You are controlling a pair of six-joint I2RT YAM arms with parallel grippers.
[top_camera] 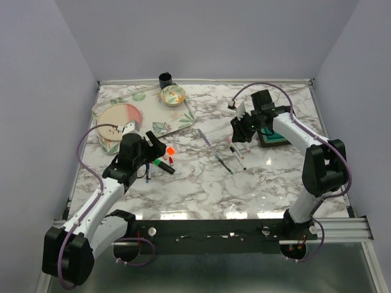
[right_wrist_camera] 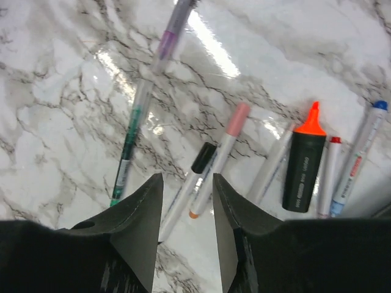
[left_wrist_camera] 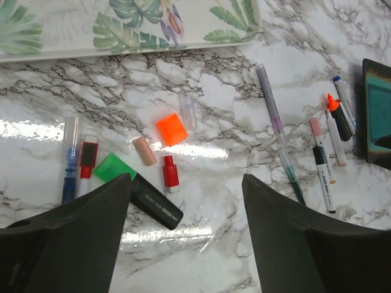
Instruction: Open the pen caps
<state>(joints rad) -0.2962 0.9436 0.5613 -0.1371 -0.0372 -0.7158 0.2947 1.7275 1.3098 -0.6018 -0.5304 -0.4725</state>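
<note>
Down on the marble counter [top_camera: 269, 183] the pens [top_camera: 223, 165] lie in two clusters, one near each arm. My left claw [left_wrist_camera: 187, 186] hangs over the nearer cluster with its jaws wide apart and nothing between them. Beneath it are loose pieces: an orange cap [left_wrist_camera: 171, 129], a pinkish cap [left_wrist_camera: 145, 151] and a red cap [left_wrist_camera: 171, 173]. The green highlighter [left_wrist_camera: 153, 200] beside them appears to have its green cap [left_wrist_camera: 113, 166] still seated. My right claw [right_wrist_camera: 187, 180] sits above the other cluster, jaws partly apart and empty. Under it I see thin pens wearing a black cap [right_wrist_camera: 203, 157], a pink cap [right_wrist_camera: 237, 118] and a blue cap [right_wrist_camera: 380, 105], next to the orange highlighter [right_wrist_camera: 302, 174], whose tip is bare. I judge all of these to be light, stiff, smooth plastic, likely to roll or skid on the glossy stone. I would pinch a barrel at mid-length with one claw, take the cap across its sides with the other, and pull straight along the axis. The thick highlighter should be the easier grip.
</note>
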